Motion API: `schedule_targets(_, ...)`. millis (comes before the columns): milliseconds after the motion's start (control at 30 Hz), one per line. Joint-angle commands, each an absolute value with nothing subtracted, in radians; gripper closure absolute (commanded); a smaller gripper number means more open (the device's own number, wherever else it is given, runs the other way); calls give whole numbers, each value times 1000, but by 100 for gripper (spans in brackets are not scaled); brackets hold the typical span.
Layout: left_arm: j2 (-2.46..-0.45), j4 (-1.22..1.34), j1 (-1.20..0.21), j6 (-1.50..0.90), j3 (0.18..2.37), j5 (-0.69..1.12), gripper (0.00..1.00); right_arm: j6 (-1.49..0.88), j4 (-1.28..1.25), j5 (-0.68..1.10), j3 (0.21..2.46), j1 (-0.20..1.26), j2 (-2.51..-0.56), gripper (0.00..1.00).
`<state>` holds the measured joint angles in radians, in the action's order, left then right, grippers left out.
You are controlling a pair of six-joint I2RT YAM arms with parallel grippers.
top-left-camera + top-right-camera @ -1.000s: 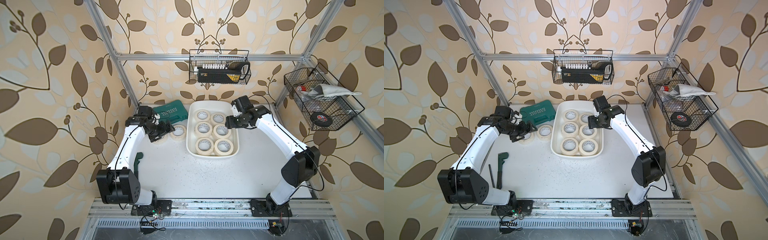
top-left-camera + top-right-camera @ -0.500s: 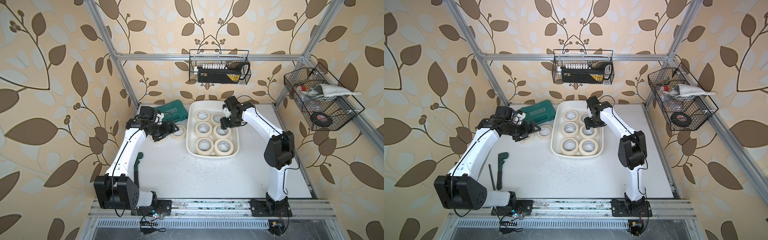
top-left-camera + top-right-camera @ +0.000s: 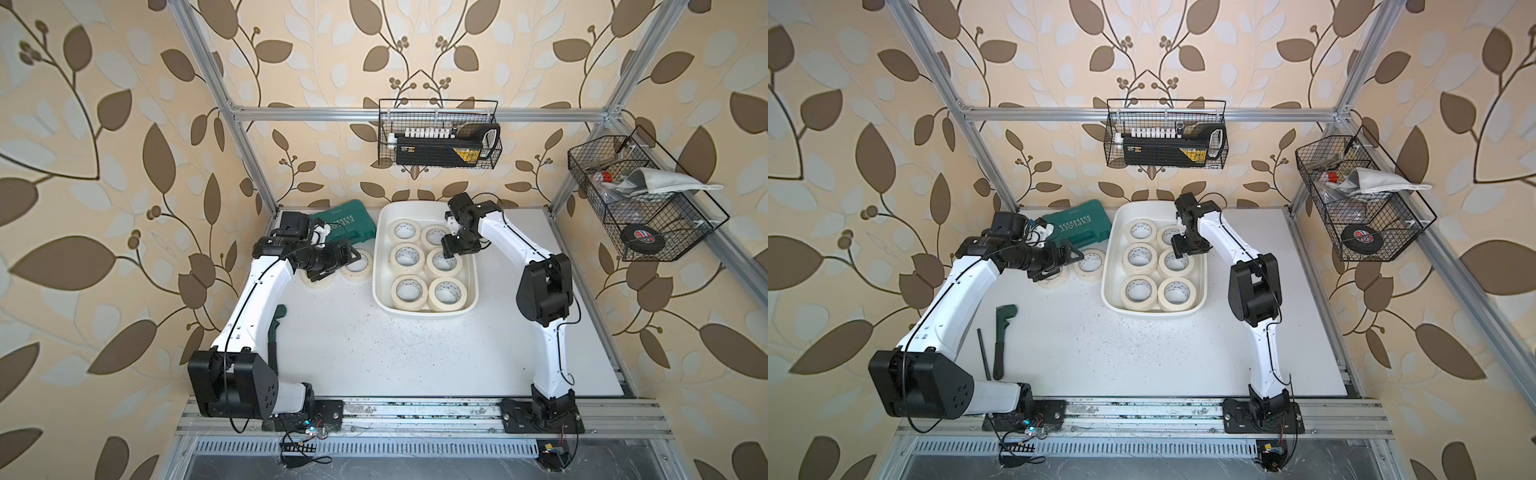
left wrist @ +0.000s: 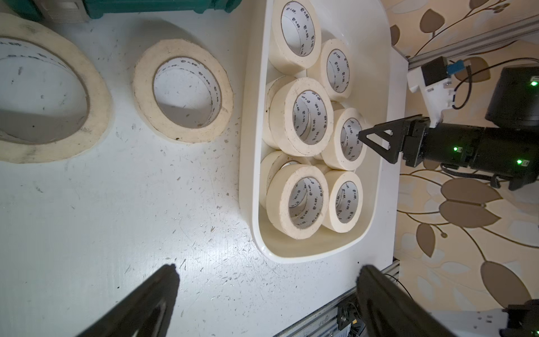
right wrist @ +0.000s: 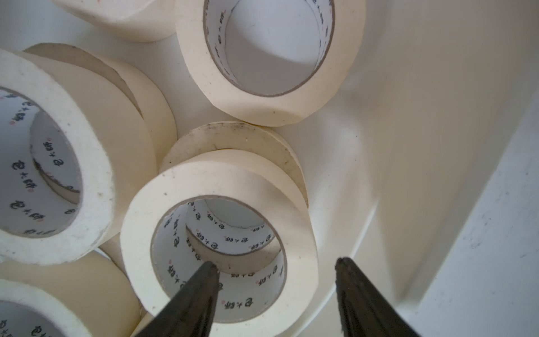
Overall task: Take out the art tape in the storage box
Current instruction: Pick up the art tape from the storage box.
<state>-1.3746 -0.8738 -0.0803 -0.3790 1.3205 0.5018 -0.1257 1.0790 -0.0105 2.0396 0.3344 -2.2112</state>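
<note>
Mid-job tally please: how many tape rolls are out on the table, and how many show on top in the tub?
Cream masking-tape rolls flat on the white table: 2
Cream masking-tape rolls showing on top in the white plastic tub: 6
Total: 8; lower rolls partly hidden, uncounted.
</note>
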Motion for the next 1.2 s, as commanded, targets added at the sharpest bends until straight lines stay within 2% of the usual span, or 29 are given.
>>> schedule_targets(0,-1376,-848,-90,-372,1309,535,1,-123,1104,-8,2074,333,-2246,36)
schedule_targets(267,-1381,-831,-112,-387,1314,545,1,-149,1099,-11,2080,328,-2278,49)
schedule_targets(300,-1385,-831,-116,-390,1318,543,1,-150,1098,-12,2078,328,-2278,54)
schedule_targets(367,-1387,-831,-124,-395,1324,539,1,-149,1084,-11,2063,328,-2273,71)
schedule_targets(467,-1391,-832,-136,-400,1331,529,1,-146,1084,-11,2059,327,-2271,80)
schedule_targets(767,-1402,-834,-170,-410,1342,512,1,-143,1103,-47,2048,326,-2230,90)
schedule_targets(1167,-1434,-881,-262,-414,1450,397,1,-164,1137,-62,1983,335,-2040,98)
